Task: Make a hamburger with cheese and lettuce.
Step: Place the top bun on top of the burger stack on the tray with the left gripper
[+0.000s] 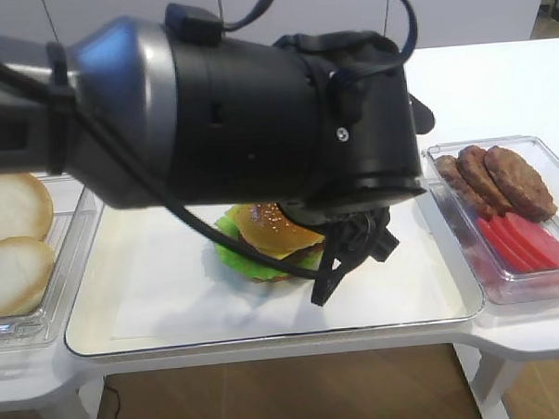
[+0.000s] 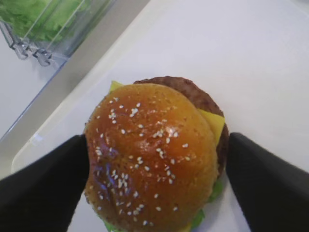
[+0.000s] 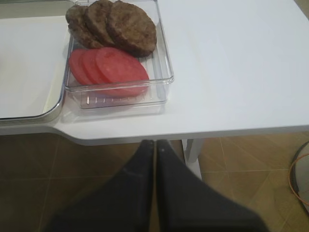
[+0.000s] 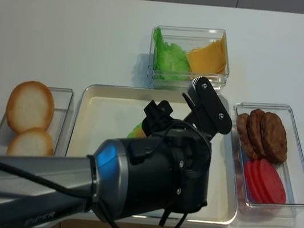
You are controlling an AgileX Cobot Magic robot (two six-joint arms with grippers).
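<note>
Left gripper (image 2: 154, 179): jaws spread wide, one black finger (image 2: 43, 188) on each side of the hamburger, close beside the bun; contact cannot be confirmed.
Right gripper (image 3: 154, 145): fingers pressed together, holding nothing, hanging past the bench (image 3: 231, 72) edge above the floor.
Hamburger (image 2: 152, 157): sits between the left gripper's fingers, directly below its wrist, on the white tray (image 1: 265, 312); golden sesame top in place.
Cheese (image 2: 215, 123): yellow slice under the top bun, its corners sticking out toward the far side of the left gripper.
Lettuce (image 1: 230, 253): green ruffled leaf frilling out at the stack's lower edge, to the left of the gripper in the high view.
Patty layer (image 2: 193, 92): brown rim showing beyond the bun on the far side.
Clear container (image 3: 159, 63): ahead of the right gripper, holding brown patties (image 3: 116, 24) and red tomato slices (image 3: 108, 67).
Bun halves (image 4: 30, 106): pale, in a container well to the left of the left gripper.
Far container (image 4: 218, 78): beyond the tray, holding loose lettuce leaves (image 4: 169, 59) and cheese slices (image 4: 207, 56).
</note>
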